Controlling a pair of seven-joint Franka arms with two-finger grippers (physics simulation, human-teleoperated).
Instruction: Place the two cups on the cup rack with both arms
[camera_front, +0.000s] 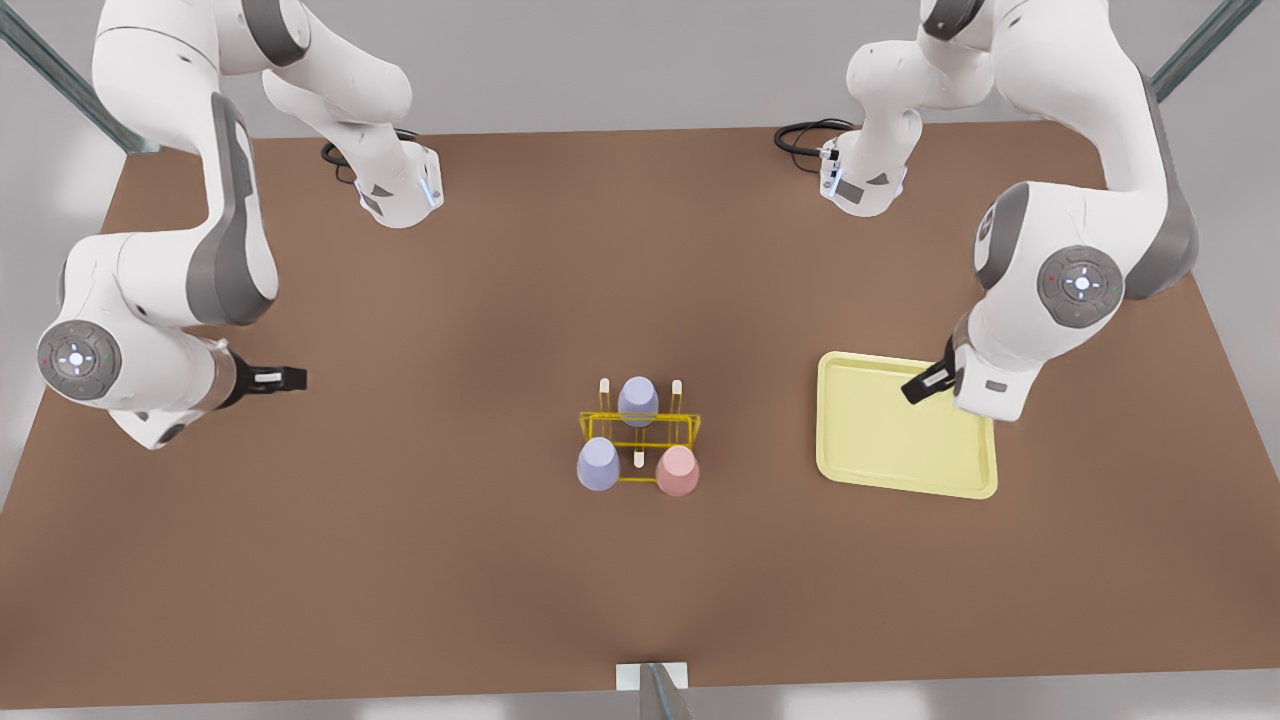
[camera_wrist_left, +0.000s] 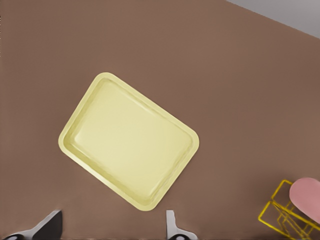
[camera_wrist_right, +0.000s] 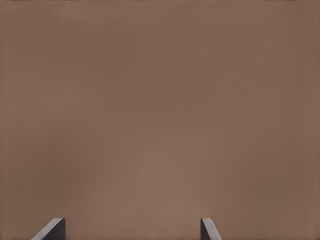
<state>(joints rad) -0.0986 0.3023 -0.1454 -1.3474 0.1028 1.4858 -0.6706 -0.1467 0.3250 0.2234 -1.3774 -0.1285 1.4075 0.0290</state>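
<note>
The yellow wire cup rack stands at the table's middle. Three upside-down cups sit on its pegs: a lavender-blue cup in the back row, another lavender-blue cup at the front, and a salmon pink cup beside it. The pink cup and the rack also appear in the left wrist view. My left gripper hovers open and empty over the tray at the front view's right. Well off at the front view's left, my right gripper is open over bare table, holding nothing.
A flat pale-yellow tray lies to the front view's right of the rack. Both arm bases stand at the far edge of the brown table. A grey post rises at the near edge.
</note>
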